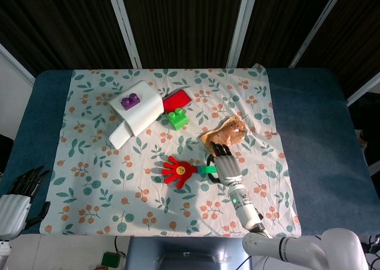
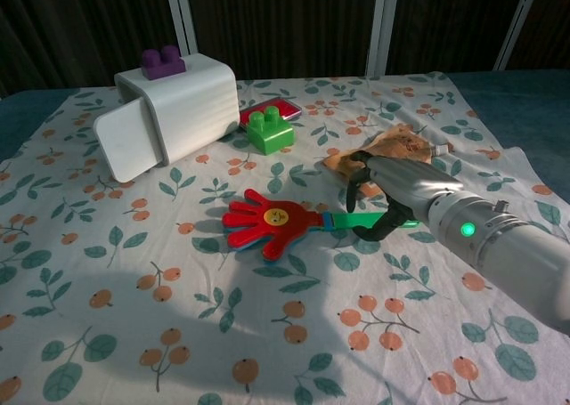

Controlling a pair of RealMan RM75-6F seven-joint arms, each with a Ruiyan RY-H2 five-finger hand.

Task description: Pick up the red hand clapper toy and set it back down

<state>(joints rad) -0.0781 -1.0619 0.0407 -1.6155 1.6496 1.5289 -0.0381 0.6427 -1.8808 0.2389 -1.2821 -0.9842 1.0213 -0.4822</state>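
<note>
At the far left, the left hand [image 1: 24, 190] hangs off the table edge with its fingers apart and nothing in them, parked well away so it does not crowd the work. On the flowered cloth [image 1: 89, 163] sits a white curved block [image 1: 135, 114] with a purple brick [image 1: 130, 100] on top, and just to its right a green brick [image 1: 177, 118] in front of a flat red piece [image 1: 176, 100]; all of these lie well apart from the task's thing. The red hand clapper toy [image 2: 267, 222] lies near the middle of the cloth, its red palm pointing left and its green handle [image 2: 356, 220] pointing right, toward the working arm. The right hand [image 2: 392, 191] is still open around that handle, fingers and thumb apart on either side, so it is not yet gripping it. Just behind the hand lies a crumpled brown wrapper [image 1: 228, 131], close enough that a lift should go straight up
</note>
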